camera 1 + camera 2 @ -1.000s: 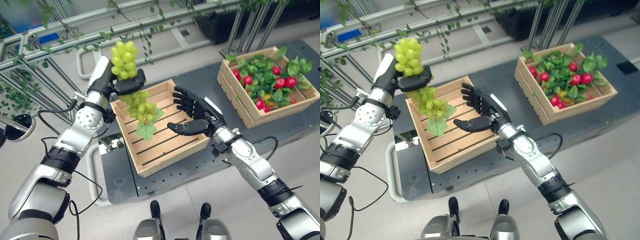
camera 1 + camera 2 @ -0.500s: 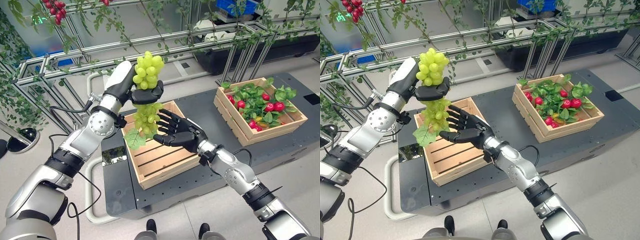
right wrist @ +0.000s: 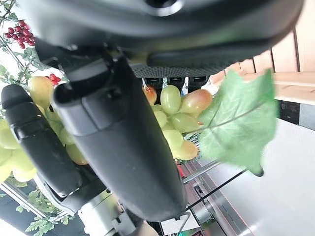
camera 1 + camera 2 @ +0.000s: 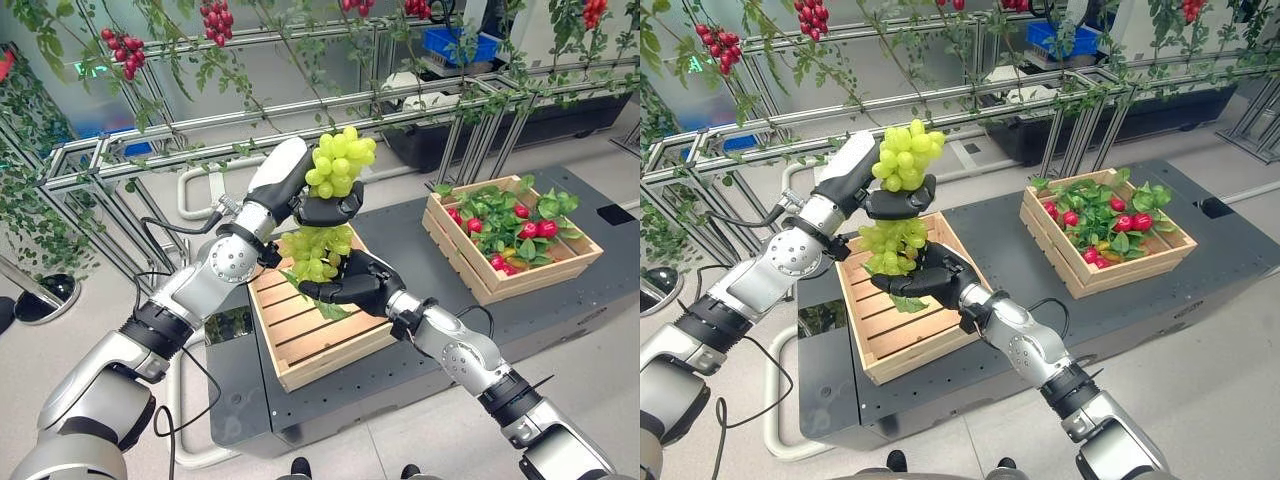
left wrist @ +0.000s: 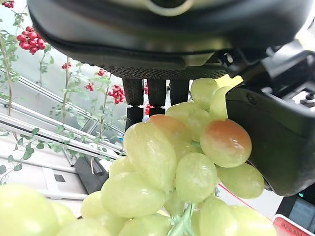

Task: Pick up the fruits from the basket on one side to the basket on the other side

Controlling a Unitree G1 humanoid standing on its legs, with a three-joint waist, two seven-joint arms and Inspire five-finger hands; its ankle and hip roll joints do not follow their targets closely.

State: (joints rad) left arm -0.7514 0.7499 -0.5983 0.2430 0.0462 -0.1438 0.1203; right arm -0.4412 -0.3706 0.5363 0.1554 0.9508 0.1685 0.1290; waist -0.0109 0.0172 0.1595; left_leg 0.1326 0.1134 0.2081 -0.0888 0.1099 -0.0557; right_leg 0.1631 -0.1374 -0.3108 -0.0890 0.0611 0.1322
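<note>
Right wrist view: grapes (image 3: 173, 118) behind thumb (image 3: 123, 147)

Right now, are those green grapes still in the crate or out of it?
Out: the left hand holds the green grapes above the near crate, while the right hand cups the bunch's bottom.

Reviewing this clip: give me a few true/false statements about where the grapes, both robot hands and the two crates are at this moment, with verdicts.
1. The left robot hand grips the green grape bunch around its middle. True.
2. The grape bunch lies on the slats of the near crate. False: it hangs in the air above the near crate.
3. The right robot hand cups the lower part of the bunch. True.
4. The far crate is bare. False: it holds red fruits among green leaves.
5. The right robot hand reaches into the far crate. False: it is over the near crate, at the grapes.
</note>
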